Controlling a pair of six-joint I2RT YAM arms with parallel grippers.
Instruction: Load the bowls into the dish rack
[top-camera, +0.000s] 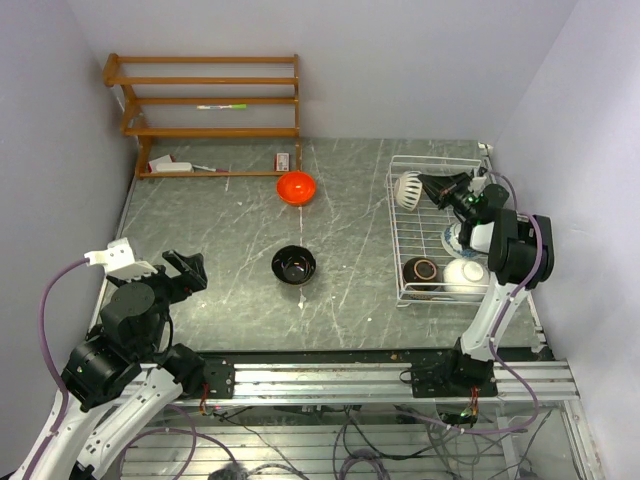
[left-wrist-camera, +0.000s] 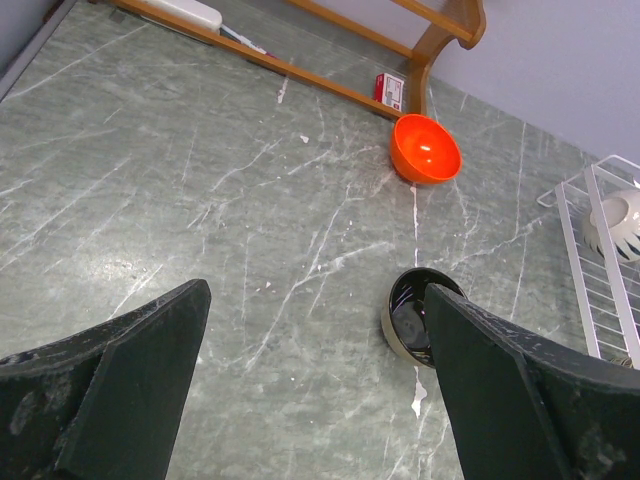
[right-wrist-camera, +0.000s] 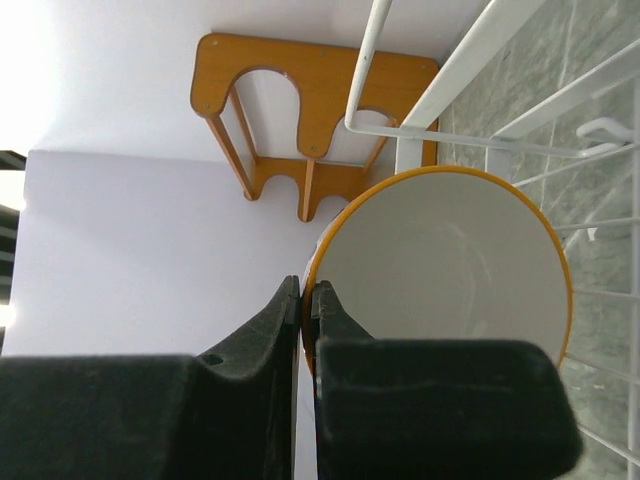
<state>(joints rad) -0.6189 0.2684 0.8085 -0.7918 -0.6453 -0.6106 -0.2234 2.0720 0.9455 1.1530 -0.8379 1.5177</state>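
Right wrist view: your right gripper (right-wrist-camera: 308, 290) pinches the orange-edged rim of a round white bowl (right-wrist-camera: 450, 260) at the white wire dish rack (right-wrist-camera: 470, 60); your left gripper (left-wrist-camera: 315, 290) gapes wide.

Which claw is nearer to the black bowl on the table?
Left. The left claw hangs open to the left of the black bowl; the right claw is farther off over the rack, gripping a pale bowl.
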